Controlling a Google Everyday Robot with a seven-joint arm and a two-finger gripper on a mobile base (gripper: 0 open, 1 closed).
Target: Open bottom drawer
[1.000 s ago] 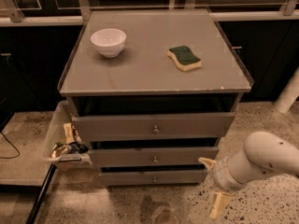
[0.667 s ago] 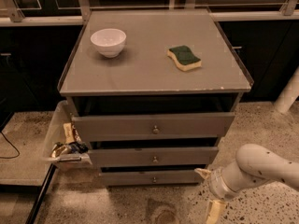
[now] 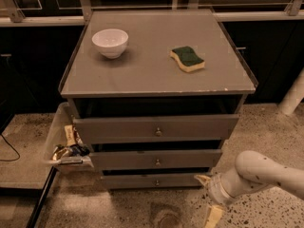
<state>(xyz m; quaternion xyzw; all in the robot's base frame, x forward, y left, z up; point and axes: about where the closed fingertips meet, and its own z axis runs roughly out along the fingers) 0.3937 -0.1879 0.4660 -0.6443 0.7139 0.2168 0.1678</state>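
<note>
The bottom drawer [image 3: 142,180] is the lowest grey front of the cabinet, slim, with a small round metal knob [image 3: 156,182] at its centre. It sits slightly out from the cabinet, like the two drawers above it. My gripper [image 3: 209,198] is low near the floor, just right of the bottom drawer's right end, on a white arm coming in from the lower right. Its two yellowish fingertips are spread apart, one [image 3: 203,178] close to the drawer's right corner, the other [image 3: 213,216] lower, over the floor. It holds nothing.
A white bowl [image 3: 110,42] and a green-and-yellow sponge [image 3: 187,59] lie on the cabinet top [image 3: 142,75]. A pale bin with snack packets [image 3: 66,148] stands against the cabinet's left side. A white pole [image 3: 292,96] stands at right. The floor is speckled.
The arm has moved left and down, bringing the gripper closer to the bottom drawer's right end. The drawers have not moved.
</note>
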